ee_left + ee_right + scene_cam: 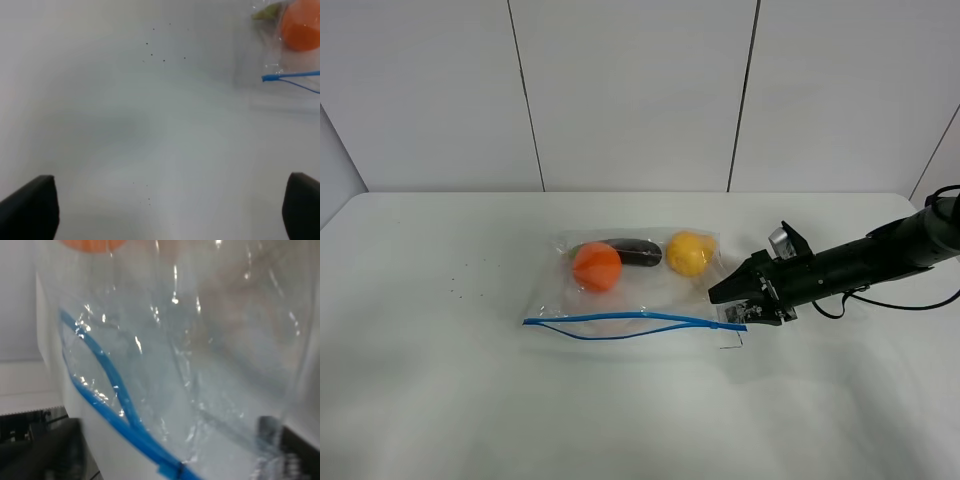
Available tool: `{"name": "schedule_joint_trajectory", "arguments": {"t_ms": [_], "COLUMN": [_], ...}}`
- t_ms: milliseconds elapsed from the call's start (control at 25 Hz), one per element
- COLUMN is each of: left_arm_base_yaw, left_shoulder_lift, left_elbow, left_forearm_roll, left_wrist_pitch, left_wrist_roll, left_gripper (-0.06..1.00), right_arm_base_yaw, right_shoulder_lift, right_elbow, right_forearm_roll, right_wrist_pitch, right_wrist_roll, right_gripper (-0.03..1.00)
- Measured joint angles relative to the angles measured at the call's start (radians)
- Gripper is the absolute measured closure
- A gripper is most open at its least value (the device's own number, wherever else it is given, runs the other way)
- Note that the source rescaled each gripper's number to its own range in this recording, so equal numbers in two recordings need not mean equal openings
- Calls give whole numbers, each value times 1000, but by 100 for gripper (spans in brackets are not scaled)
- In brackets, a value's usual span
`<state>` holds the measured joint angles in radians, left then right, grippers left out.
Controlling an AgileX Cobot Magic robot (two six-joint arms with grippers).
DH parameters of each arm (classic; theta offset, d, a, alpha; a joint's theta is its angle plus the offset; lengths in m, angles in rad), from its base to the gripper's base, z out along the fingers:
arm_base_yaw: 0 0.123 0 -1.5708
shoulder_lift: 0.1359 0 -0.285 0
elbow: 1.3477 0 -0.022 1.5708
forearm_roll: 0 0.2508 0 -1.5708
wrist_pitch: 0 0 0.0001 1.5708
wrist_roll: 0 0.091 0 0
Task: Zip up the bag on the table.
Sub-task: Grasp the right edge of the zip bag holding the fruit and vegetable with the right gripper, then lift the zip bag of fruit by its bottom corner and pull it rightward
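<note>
Exterior high view shows the table (440,400) with the bag (640,290) lying flat on it. You have the whole seal left to do: the bag's zipper strip (670,317) gapes mid-length. The right gripper (732,305) straddles the bag's right zipper end with its jaws spread. The left gripper (170,210) hangs well left of the bag, jaws wide apart.

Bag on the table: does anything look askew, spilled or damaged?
Only the blue zipper strip: its two tracks bow apart mid-length, so the bag lies partly open. Nothing has spilled.
</note>
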<state>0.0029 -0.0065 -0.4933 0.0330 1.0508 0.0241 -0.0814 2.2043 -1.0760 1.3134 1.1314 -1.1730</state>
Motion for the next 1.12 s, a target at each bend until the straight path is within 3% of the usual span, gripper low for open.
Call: {"name": "schedule_joint_trajectory", "arguments": {"t_ms": [160, 400, 640, 1120], "left_arm_base_yaw": [0, 0, 0, 0], "left_shoulder_lift": [0, 0, 0, 0], "left_elbow": [0, 0, 0, 0], "left_forearm_roll": [0, 0, 0, 0], "left_wrist_pitch": [0, 0, 0, 0], "left_wrist_roll": [0, 0, 0, 0], "left_gripper": [-6, -6, -6, -6], "right_arm_base_yaw": [0, 0, 0, 0], "right_shoulder_lift": [0, 0, 0, 0], "right_elbow": [0, 0, 0, 0], "right_forearm_roll": [1, 1, 1, 14], "right_wrist_pitch": [0, -1, -8, 0], "right_wrist_roll": [8, 24, 25, 3], "right_gripper": [47, 55, 95, 97]}}
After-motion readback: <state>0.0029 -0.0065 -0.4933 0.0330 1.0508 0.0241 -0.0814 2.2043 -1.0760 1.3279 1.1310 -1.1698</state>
